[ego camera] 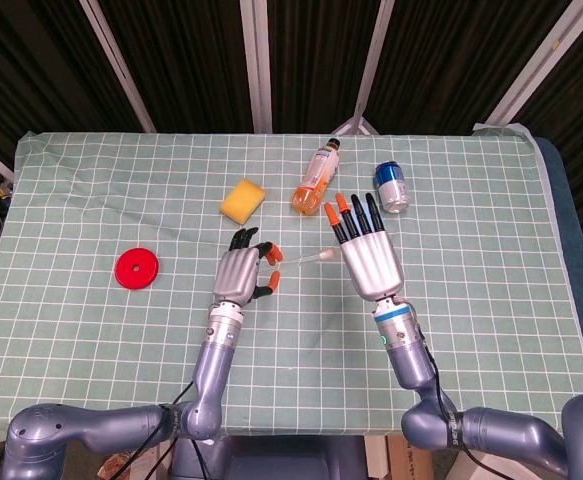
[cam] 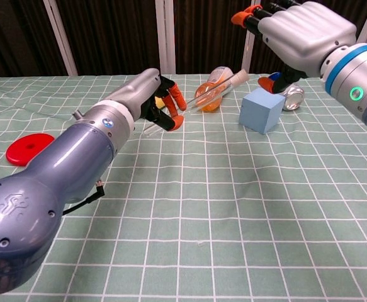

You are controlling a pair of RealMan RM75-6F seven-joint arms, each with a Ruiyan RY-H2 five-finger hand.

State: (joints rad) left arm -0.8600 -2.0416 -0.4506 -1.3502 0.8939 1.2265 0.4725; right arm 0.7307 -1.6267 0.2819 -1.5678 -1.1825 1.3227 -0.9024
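Left hand, fingers curled, pinches a clear tube partway along; the tube slants up and away from the hand toward the robot's right, its white-capped far end free in the air above the cloth. In the head view the tube shows as a thin pale line running from the left hand's fingertips toward the right hand.

Right hand, raised above the table with fingers straight and spread, holds nothing; the chest view shows it above and just beyond the tube's free end, not touching it.

Below the right hand stands a light blue cube on the green checked tablecloth. Behind the cube lies a blue can on its side, and near it an orange drink bottle, also lying down, its cap pointing to the far edge.

A yellow sponge lies beyond the left hand, well apart from it. A red disc lies flat on the cloth further to the left.
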